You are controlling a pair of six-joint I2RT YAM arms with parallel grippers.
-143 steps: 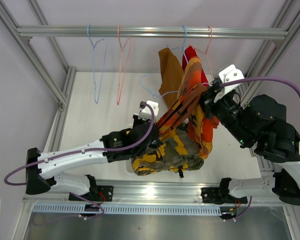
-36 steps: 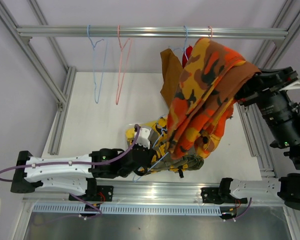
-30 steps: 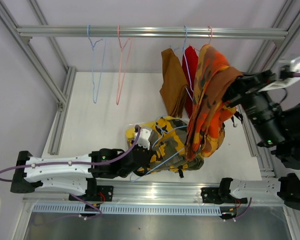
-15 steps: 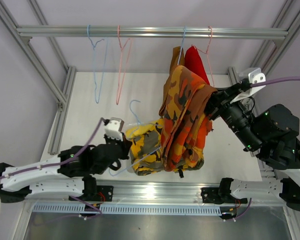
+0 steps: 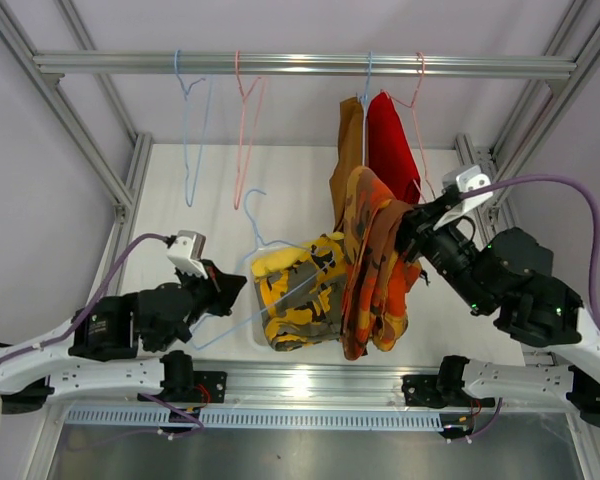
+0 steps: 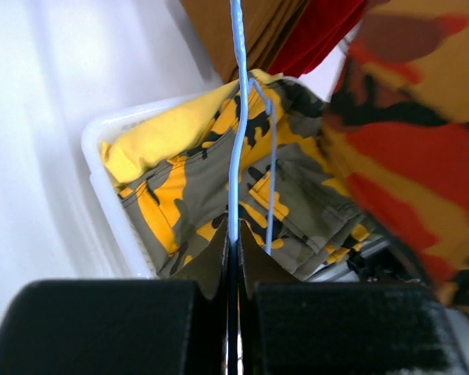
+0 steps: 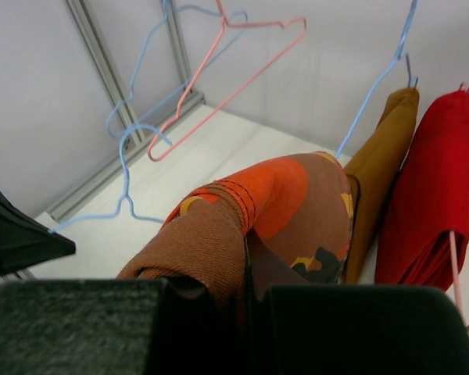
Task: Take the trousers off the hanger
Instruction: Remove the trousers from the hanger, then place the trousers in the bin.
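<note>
My right gripper (image 5: 412, 222) is shut on the orange-red patterned trousers (image 5: 375, 275), which hang from it over the white basket (image 5: 253, 325); they also show in the right wrist view (image 7: 250, 215). My left gripper (image 5: 230, 285) is shut on a blue wire hanger (image 5: 265, 262), seen edge-on in the left wrist view (image 6: 236, 141). The camouflage trousers (image 5: 300, 300) and yellow trousers (image 5: 275, 260) lie in the basket. The brown trousers (image 5: 346, 160) and red trousers (image 5: 390, 145) hang on hangers from the rail (image 5: 130, 64).
An empty blue hanger (image 5: 190, 130) and an empty pink hanger (image 5: 245, 120) hang on the rail at the left. Aluminium frame posts (image 5: 120, 190) stand at both sides. The white table (image 5: 180, 240) lies beneath.
My right gripper has lowered the orange-red trousers towards the basket. My left gripper has drawn back to the left, pulling the blue hanger, which is still partly over the basket.
</note>
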